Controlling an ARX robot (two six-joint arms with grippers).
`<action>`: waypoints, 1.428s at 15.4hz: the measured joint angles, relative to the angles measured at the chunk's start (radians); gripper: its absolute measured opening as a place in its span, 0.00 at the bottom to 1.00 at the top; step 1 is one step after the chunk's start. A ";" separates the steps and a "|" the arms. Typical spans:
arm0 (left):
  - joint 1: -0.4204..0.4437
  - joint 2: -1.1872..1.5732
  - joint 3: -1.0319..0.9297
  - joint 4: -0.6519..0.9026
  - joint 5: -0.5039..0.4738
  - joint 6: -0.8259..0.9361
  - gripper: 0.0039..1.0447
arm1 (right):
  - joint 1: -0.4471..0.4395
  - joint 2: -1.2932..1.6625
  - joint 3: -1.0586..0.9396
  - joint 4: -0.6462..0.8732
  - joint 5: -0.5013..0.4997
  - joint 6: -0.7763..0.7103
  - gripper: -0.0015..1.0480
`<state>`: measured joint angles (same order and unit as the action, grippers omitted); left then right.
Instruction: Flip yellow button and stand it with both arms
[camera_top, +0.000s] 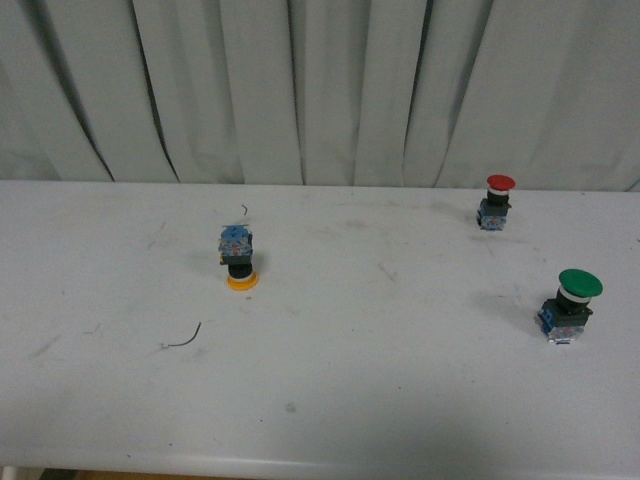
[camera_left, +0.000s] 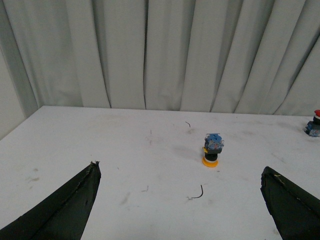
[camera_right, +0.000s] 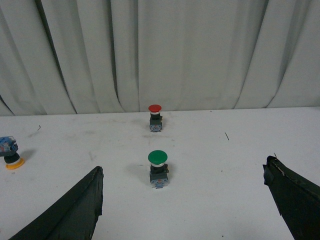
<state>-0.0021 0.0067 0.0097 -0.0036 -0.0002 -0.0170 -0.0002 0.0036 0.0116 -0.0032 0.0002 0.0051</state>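
The yellow button (camera_top: 238, 260) stands upside down on the white table (camera_top: 350, 400), orange-yellow cap down, blue-and-clear base up, left of centre. It also shows in the left wrist view (camera_left: 212, 149) and at the edge of the right wrist view (camera_right: 10, 154). My left gripper (camera_left: 180, 172) is open and empty, well short of the button, its black fingers (camera_left: 75, 200) spread wide. My right gripper (camera_right: 182, 172) is open and empty, short of the green-capped switch. Neither arm shows in the front view.
A red-capped switch (camera_top: 496, 201) stands upright at the back right. A larger green-capped switch (camera_top: 570, 303) stands upright at the right, in front of my right gripper (camera_right: 158, 168). A thin curved wire scrap (camera_top: 185, 338) lies on the table. Grey curtain (camera_top: 320, 80) behind.
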 joint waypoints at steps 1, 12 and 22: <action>0.000 0.000 0.000 0.000 0.000 0.000 0.94 | 0.000 0.000 0.000 0.000 0.000 0.000 0.94; -0.018 0.594 0.194 0.140 -0.019 -0.088 0.94 | 0.000 0.000 0.000 0.000 0.000 0.000 0.94; -0.152 1.891 1.133 0.127 -0.041 -0.060 0.94 | 0.000 0.000 0.000 0.000 0.000 0.000 0.94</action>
<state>-0.1539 1.8973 1.1423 0.1238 -0.0414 -0.0769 -0.0002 0.0036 0.0116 -0.0032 0.0006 0.0051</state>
